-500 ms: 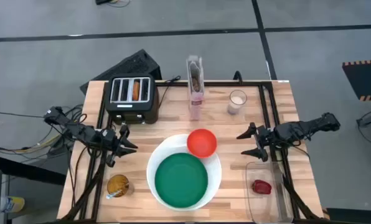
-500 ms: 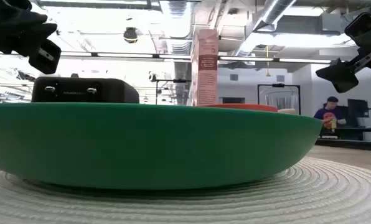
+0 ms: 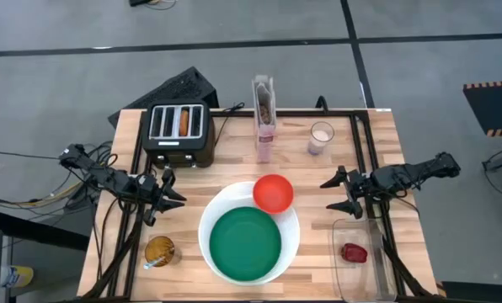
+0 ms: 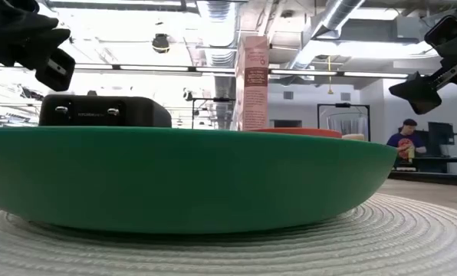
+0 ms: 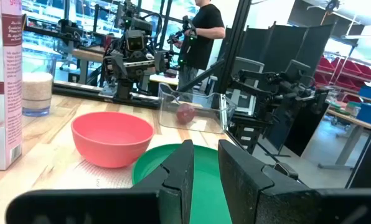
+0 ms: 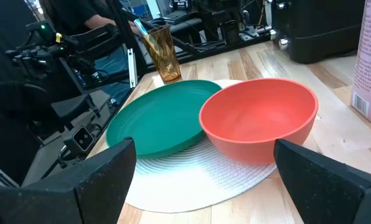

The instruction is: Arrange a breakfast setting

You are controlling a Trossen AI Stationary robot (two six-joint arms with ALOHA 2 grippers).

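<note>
Fingers of left gripper and right gripper spread, empty, flanking small green plate lying on large white round placemat, likely awaiting next pick.

The left arm reaches in from nine o'clock, its left gripper hanging above the table with fingers spread a narrow gap apart. The right arm comes in from three o'clock; the right gripper hangs at about the same height, its fingers wide apart.
</note>
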